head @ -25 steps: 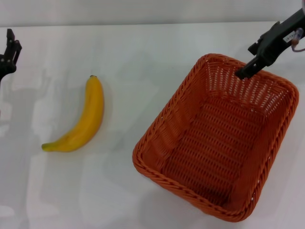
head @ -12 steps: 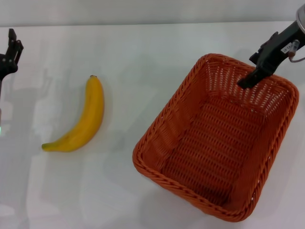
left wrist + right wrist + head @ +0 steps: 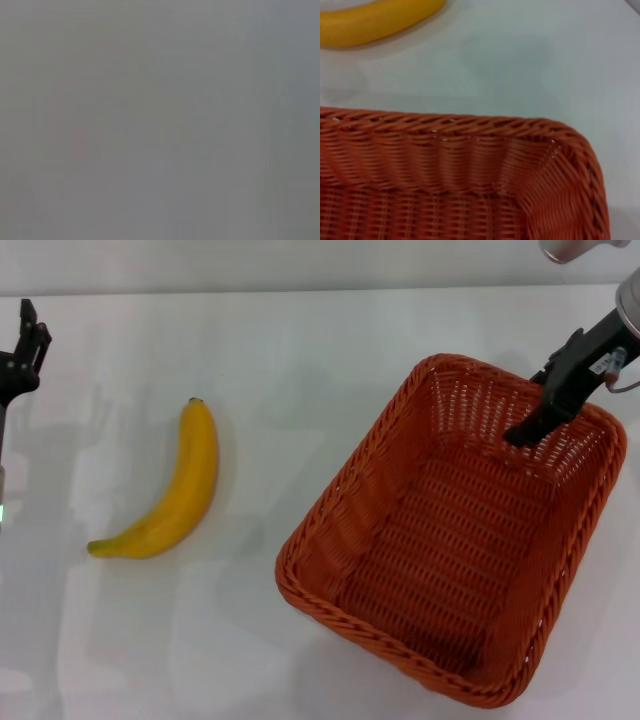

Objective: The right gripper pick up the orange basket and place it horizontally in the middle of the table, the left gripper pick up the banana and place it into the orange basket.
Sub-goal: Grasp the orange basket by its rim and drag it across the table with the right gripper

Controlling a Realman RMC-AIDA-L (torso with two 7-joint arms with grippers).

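The orange basket [image 3: 345,476] stands askew on the right side of the white table [image 3: 300,360], its long axis running diagonally. My right gripper [image 3: 533,426] is open at the basket's far right rim, with one black finger dipped inside the wall and the other hidden behind it. The right wrist view shows a corner of the braided basket rim [image 3: 445,125] and part of the banana [image 3: 375,20] beyond it. The banana [image 3: 175,500] lies on the table left of the basket, dark tip away from me. My left gripper [image 3: 30,325] hangs open at the far left edge, well apart from the banana.
Bare white tabletop lies between banana and basket and along the far side. The left wrist view shows only plain grey.
My right gripper has moved right and lower, its finger now deeper inside the basket's far right wall. The basket's near left corner has shifted slightly. The left arm is still.
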